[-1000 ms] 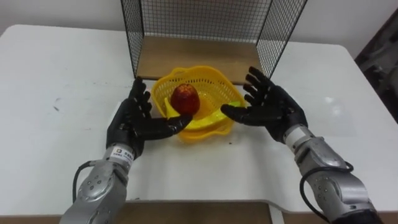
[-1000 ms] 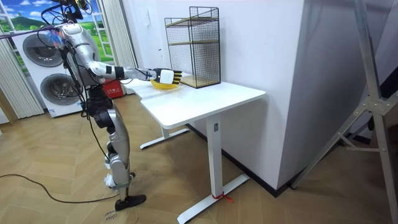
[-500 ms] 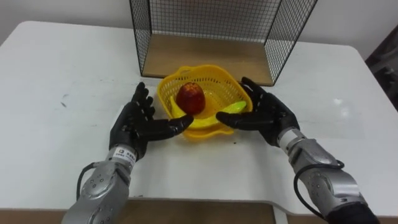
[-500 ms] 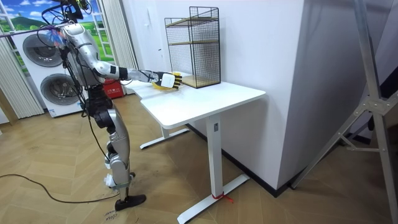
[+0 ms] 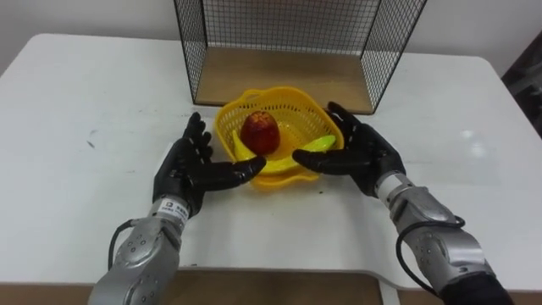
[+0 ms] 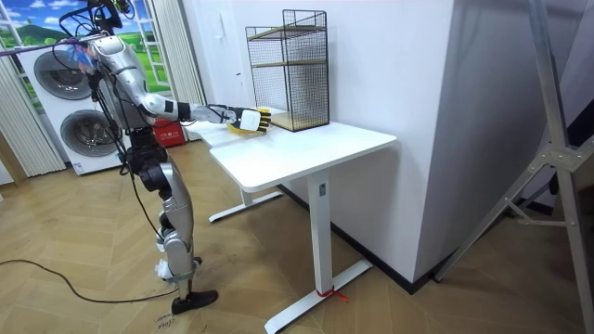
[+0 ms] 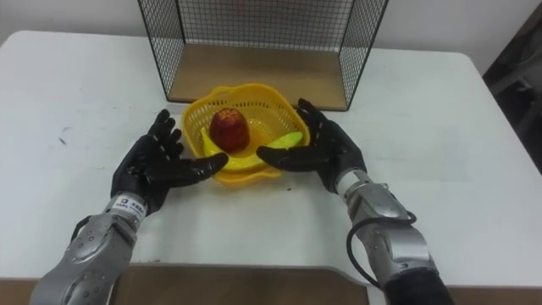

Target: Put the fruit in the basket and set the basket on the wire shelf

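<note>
- Since both fruits already lie inside the basket (image 5: 292, 114), the red fruit (image 5: 259, 133) near its middle and the yellow-green fruit (image 5: 315, 146) along its front side, I judge that only the carrying step is left
- Standing at the near edge of the white table (image 5: 85, 102), the robot stretches both arms toward the basket
- Directly behind the basket, on the side away from the robot, stands the wire shelf (image 5: 279, 34), and its wooden board (image 5: 279, 76) begins just past the basket's back rim
- To the left of the basket is the left hand (image 5: 188, 169), open, with straight fingers pointing forward; its thumb reaches to the front rim of the basket, but I cannot tell if it touches
- To the right of the basket is the right hand (image 5: 366, 152), open as well, with the palm turned to the basket and the fingers lying along its right wall
- So the basket sits between the two palms; the right hand seems a little nearer, the left palm a little apart
- Being roundish, the basket has no clear long axis, so the direction of the squeeze matters little
- What matters is that the shelf opening lies straight behind the basket, so the coming move is probably an equal press from both sides, a lift and a push forward
- If one hand presses harder, the light basket may slide sideways or tip
</note>
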Motion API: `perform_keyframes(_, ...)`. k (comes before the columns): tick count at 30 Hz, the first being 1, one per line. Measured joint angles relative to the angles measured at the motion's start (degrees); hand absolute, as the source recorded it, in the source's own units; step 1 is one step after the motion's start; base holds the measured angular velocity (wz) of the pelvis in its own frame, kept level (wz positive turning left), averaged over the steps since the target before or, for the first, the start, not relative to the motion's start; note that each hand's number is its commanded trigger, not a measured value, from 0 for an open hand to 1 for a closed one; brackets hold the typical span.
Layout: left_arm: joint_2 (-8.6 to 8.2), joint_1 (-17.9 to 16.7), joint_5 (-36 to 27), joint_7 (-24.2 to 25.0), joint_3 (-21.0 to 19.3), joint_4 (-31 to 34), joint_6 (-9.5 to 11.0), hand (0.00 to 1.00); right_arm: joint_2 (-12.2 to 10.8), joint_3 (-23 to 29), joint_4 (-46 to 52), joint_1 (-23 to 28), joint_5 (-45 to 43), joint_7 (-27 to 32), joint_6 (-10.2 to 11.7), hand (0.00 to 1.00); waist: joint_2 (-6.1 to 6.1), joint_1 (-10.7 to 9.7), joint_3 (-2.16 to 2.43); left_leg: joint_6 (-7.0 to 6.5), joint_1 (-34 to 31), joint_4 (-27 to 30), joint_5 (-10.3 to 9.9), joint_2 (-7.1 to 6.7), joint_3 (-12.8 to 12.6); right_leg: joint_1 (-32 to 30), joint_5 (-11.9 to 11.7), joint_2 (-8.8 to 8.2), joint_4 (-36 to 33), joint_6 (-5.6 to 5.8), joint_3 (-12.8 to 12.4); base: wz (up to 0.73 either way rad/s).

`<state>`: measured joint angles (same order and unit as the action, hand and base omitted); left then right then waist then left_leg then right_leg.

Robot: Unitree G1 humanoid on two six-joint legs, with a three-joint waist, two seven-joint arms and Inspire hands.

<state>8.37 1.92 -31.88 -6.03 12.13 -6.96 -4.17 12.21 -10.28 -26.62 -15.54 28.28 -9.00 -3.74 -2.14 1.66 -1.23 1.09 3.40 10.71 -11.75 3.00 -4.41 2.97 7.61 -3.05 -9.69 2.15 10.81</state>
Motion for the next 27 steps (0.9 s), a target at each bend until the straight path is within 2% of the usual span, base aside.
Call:
perform_keyframes(11, -0.70, 0.0, 0.0, 0.0, 2.2, 0.0, -0.2, 0.00, -0.4, -1.7, 0.4, 0.0, 0.2, 0.1, 0.0, 0.00, 0.29, 0.0, 0.44, 0.00, 0.3, 0.0, 0.0, 0.00, -0.1, 0.0, 0.0, -0.02, 0.0, 0.00, 0.0, 0.00)
perform_keyframes(19, -0.98, 0.1, -0.1, 0.0, 2.2, 0.0, -0.3, 0.00, -1.5, -2.3, 0.7, 0.0, -1.7, 0.8, 0.0, 0.00, 0.28, -0.5, 0.46, 0.02, 0.4, 0.1, 0.0, 0.01, -0.2, 0.1, 0.0, -0.04, 0.0, -0.06, 0.0, 0.00)
perform_keyframes(27, -0.96, 0.2, -1.3, 0.0, 1.6, -0.7, -0.2, 0.00, -2.6, -2.7, 1.0, 0.1, -1.8, 1.0, 0.0, 0.00, 0.34, -1.9, 0.40, 0.02, 1.1, -0.1, 0.0, 0.01, -0.5, 0.6, 0.0, 0.02, 0.1, -0.07, -0.5, -0.02)
